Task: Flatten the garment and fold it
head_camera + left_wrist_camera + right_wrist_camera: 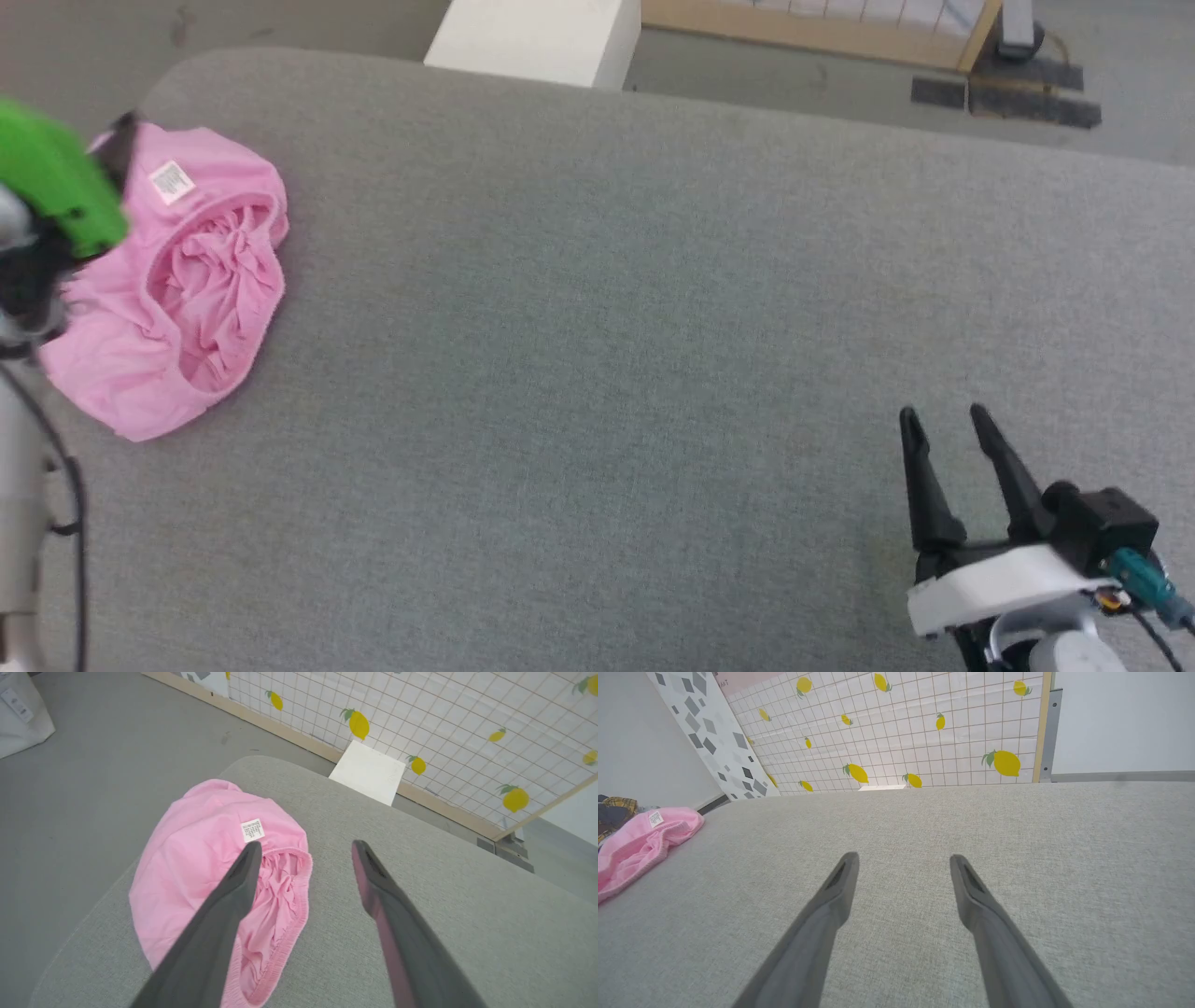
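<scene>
Grey woven cloth covers the table (607, 327). Over the table's near right part hangs the right gripper (943, 413), fingers spread and empty. At the table's far left corner the garment (177, 299) lies crumpled, pink, with its waistband gaping and its white label (171, 181) facing up. The left gripper (306, 844) hovers over that corner, fingers spread and holding nothing. Past the table's far edge stand a white box (532, 37) and a lemon-printed panel (444, 718).

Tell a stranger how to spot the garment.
Start at the wide grey fabric surface and go to its far left corner. There lies the garment, a crumpled pink heap with a gathered waistband. It is the one pink thing on that surface and bears a small white label.
</scene>
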